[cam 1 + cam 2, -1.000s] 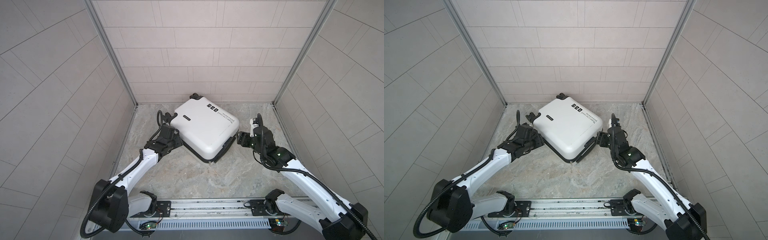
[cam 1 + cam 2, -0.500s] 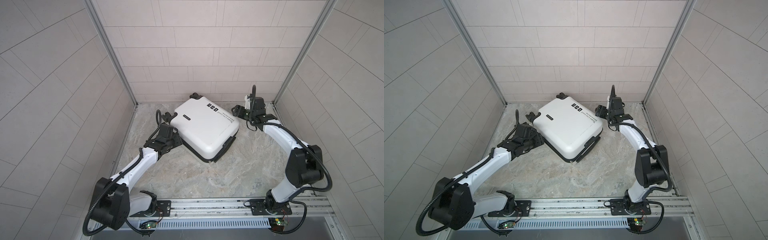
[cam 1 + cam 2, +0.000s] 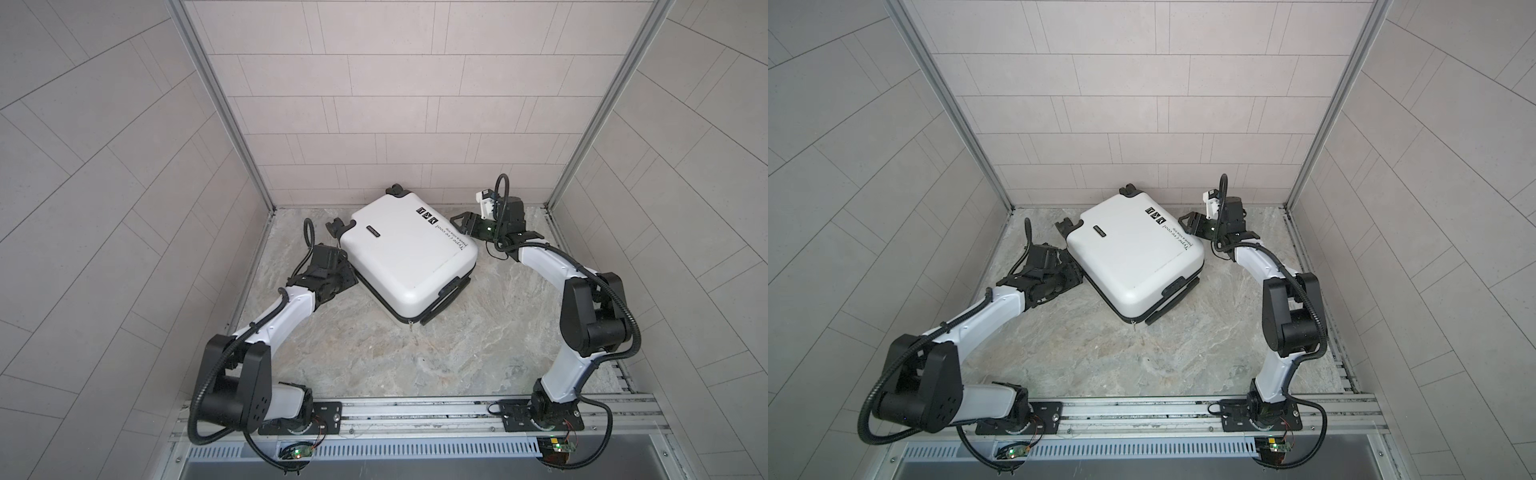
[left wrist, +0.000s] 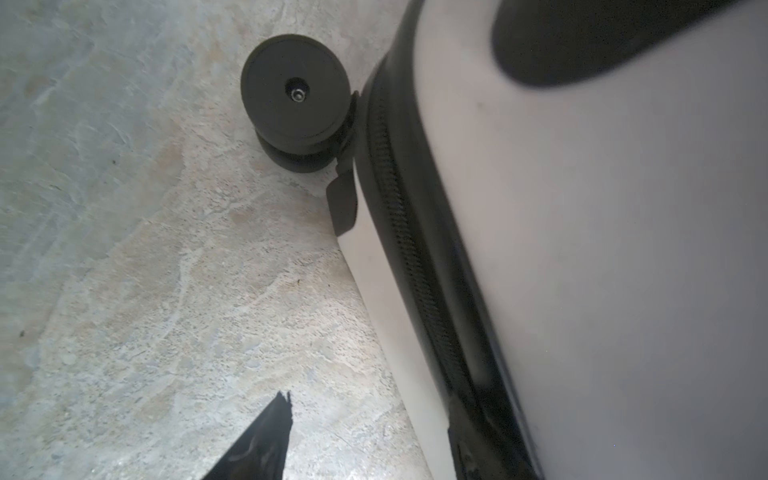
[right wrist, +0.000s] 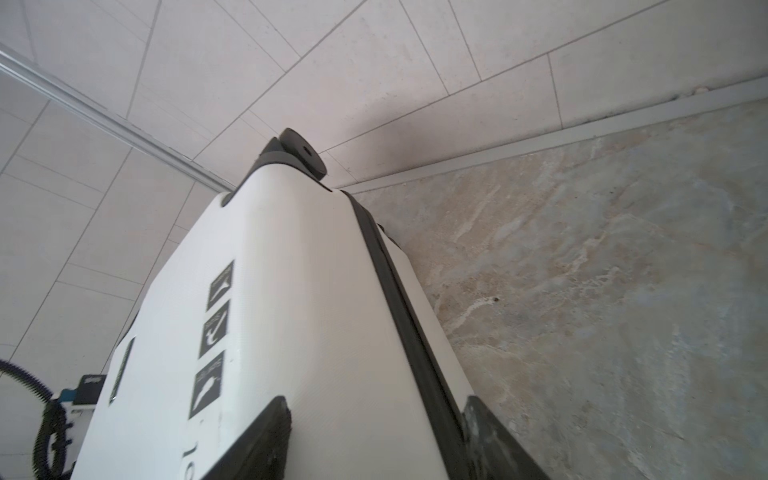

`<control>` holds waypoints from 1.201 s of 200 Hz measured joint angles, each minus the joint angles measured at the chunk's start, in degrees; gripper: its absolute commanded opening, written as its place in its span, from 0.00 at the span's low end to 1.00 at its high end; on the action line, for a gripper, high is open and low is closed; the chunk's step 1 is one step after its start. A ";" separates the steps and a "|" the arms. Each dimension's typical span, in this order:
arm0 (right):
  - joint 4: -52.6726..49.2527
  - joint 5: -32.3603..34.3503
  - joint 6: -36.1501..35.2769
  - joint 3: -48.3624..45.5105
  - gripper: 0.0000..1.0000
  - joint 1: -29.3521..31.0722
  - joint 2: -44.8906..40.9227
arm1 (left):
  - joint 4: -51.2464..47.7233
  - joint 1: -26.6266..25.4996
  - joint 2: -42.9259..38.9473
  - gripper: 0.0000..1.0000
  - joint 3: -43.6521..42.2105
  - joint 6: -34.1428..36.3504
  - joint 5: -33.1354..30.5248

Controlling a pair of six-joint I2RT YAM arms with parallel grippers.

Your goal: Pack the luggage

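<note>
Closed luggage (image 3: 407, 257) is bracketed by left gripper (image 3: 347, 276) and right gripper (image 3: 463, 222), jaws spread, apparently for repositioning; clamping its sides is likely needed next.

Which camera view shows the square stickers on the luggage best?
The right wrist view: the three square stickers appear large, with their white pictures visible. In both top views they are tiny black squares on the luggage. The left wrist view misses them.

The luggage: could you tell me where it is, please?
In both top views the luggage lies flat near the back wall, between the left gripper and the right gripper.
</note>
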 measured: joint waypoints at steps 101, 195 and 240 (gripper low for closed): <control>8.33 7.52 0.44 -22.64 0.67 9.18 -19.76 | -1.01 3.80 11.82 0.66 11.23 6.16 0.07; -5.35 17.11 -0.57 -27.17 0.72 9.44 -32.94 | 3.30 -1.33 24.72 0.66 22.40 5.90 4.44; -8.87 18.10 -1.22 -25.62 0.71 7.69 -33.27 | 5.05 -2.86 27.23 0.66 24.61 4.61 5.11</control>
